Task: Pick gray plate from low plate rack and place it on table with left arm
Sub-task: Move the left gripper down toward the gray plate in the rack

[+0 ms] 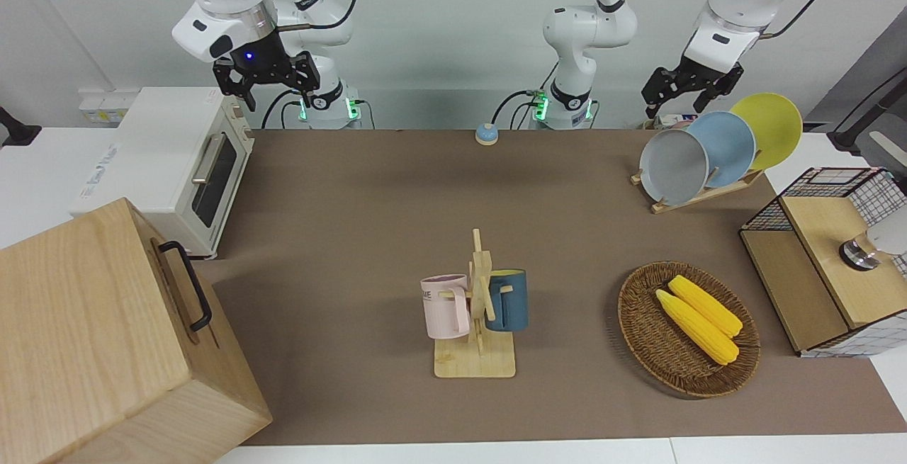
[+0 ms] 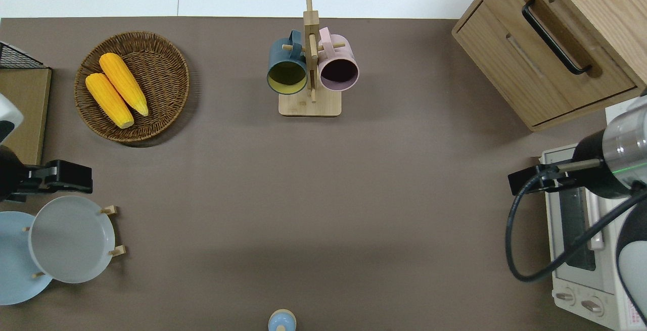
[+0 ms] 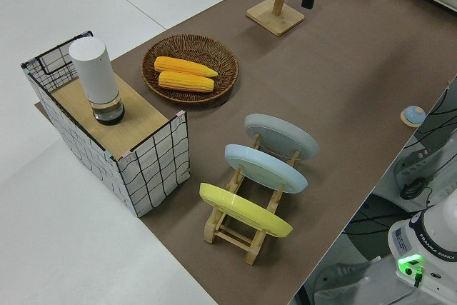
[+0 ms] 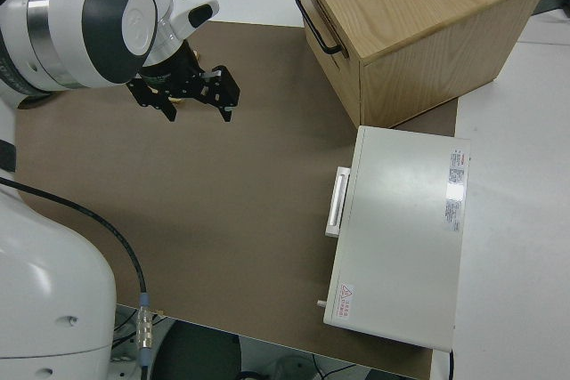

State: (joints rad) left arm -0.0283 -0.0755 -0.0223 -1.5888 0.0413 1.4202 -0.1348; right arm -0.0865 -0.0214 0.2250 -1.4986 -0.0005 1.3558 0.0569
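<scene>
A: Where is the round pale gray plate point(image 1: 673, 166)?

B: Leaning in the low light-wood peg rack point(image 1: 698, 195) on the brown-matted counter point(image 1: 397, 209), at the left arm's end. It takes the slot nearest the counter's middle, with a light blue plate point(image 1: 726, 146) next and a yellow plate point(image 1: 769, 127) outermost.

A: The left arm's black claw point(image 1: 684, 91)?

B: Up in the air, fingers apart, holding nothing. From overhead it is over bare mat just off the gray plate's rim, on the side toward the wicker basket point(image 2: 169, 76) with two corn cobs point(image 2: 116, 88).

A: Right claw point(image 1: 266, 81)?

B: Parked, fingers apart.
</scene>
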